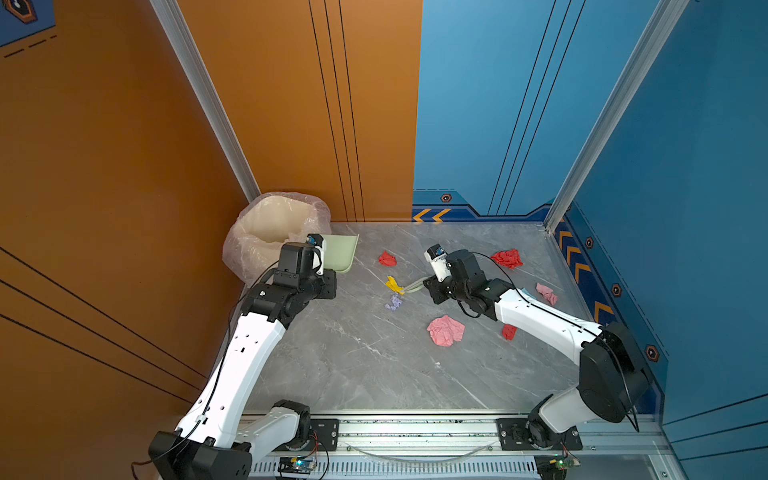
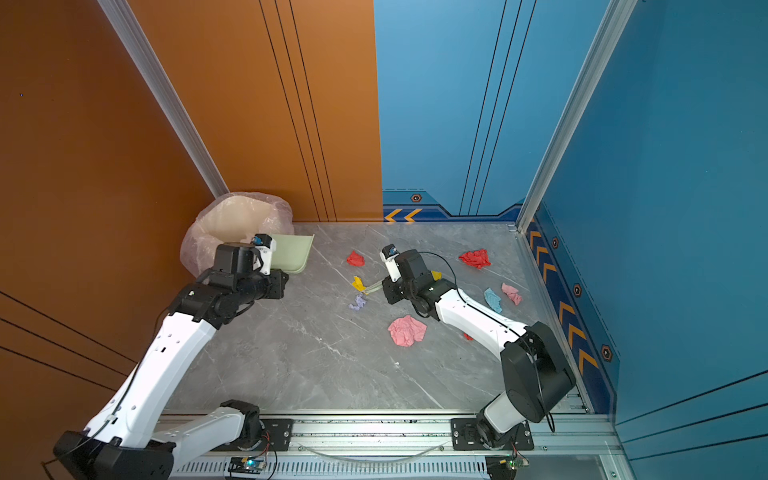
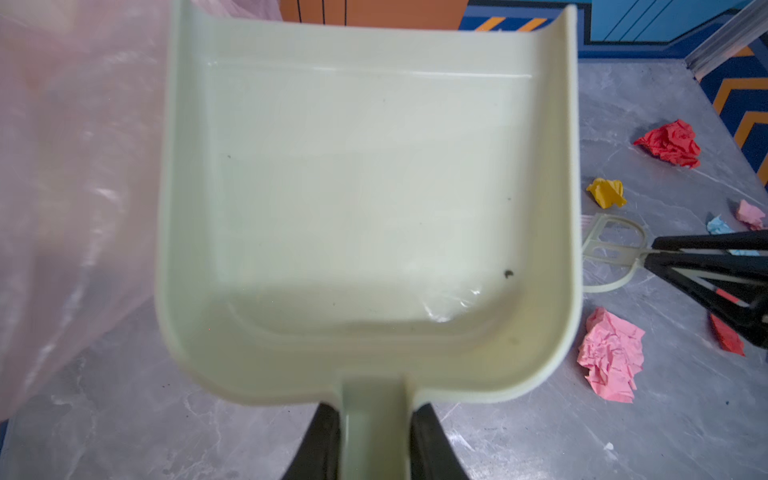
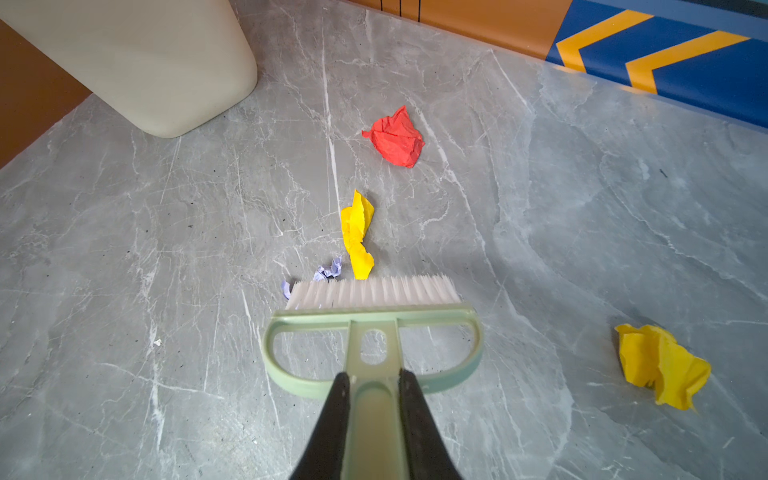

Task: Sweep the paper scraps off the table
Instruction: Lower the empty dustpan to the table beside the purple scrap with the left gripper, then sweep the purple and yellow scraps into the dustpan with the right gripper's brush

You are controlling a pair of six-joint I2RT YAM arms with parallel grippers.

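Observation:
My left gripper (image 3: 374, 409) is shut on the handle of a pale green dustpan (image 1: 341, 251), whose empty scoop (image 3: 365, 187) sits beside the bin. The right gripper (image 4: 372, 378) is shut on the handle of a green brush (image 4: 370, 295); the white bristles touch a lilac scrap (image 4: 330, 270) and the near end of a yellow scrap (image 4: 357, 232). More paper scraps lie on the grey table (image 1: 353, 365): a red one (image 1: 387, 259), a large pink one (image 1: 445, 330), a red one (image 1: 508, 258) at the far right, a pink one (image 1: 547, 293), a light blue one (image 2: 493, 300) and a second yellow one (image 4: 660, 365).
A cream bin lined with a clear bag (image 1: 272, 226) stands in the far left corner of the table, against the orange wall. Blue wall panels close the right half of the back and the right side. A metal rail (image 1: 415, 432) carrying both arm bases runs along the front edge.

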